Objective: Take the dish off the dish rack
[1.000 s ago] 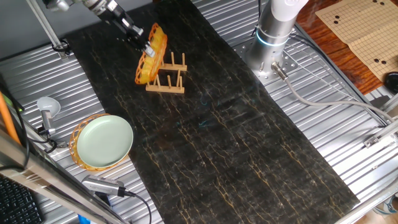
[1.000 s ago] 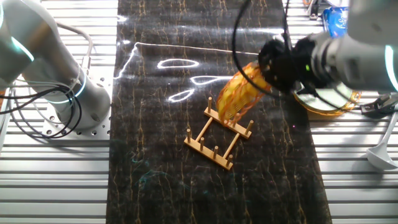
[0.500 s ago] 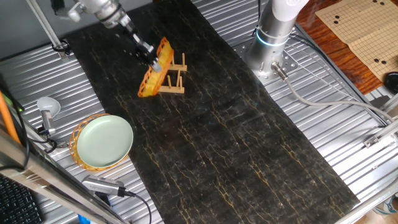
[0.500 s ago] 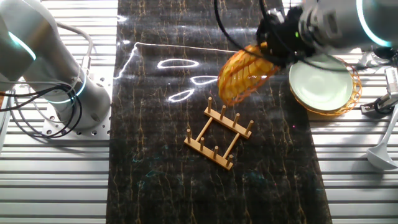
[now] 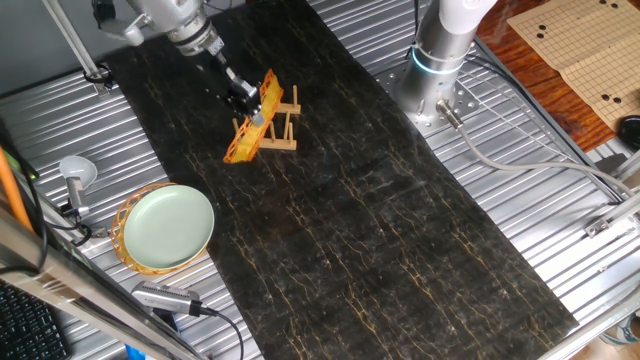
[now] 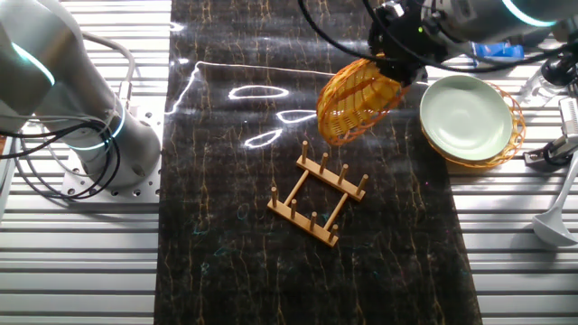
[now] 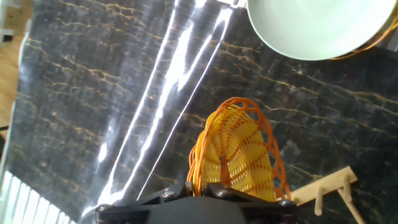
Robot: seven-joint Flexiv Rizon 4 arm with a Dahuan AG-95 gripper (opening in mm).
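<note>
Hand gripping dish rim (tilted), clear above dish rack

1. The dish shows orange-yellow, an open lattice weave with spokes running out from its centre; the hand view has the same bright orange strands;
2. The dish rack is light-brown bare wood;
3. The claw is black;
4. The table wears a black mat veined with thin gold and pale cracks, marble-like; ribbed silver metal runs along both sides;
5. The plate is smooth pale green, sitting in an orange-yellow woven basket.
</note>
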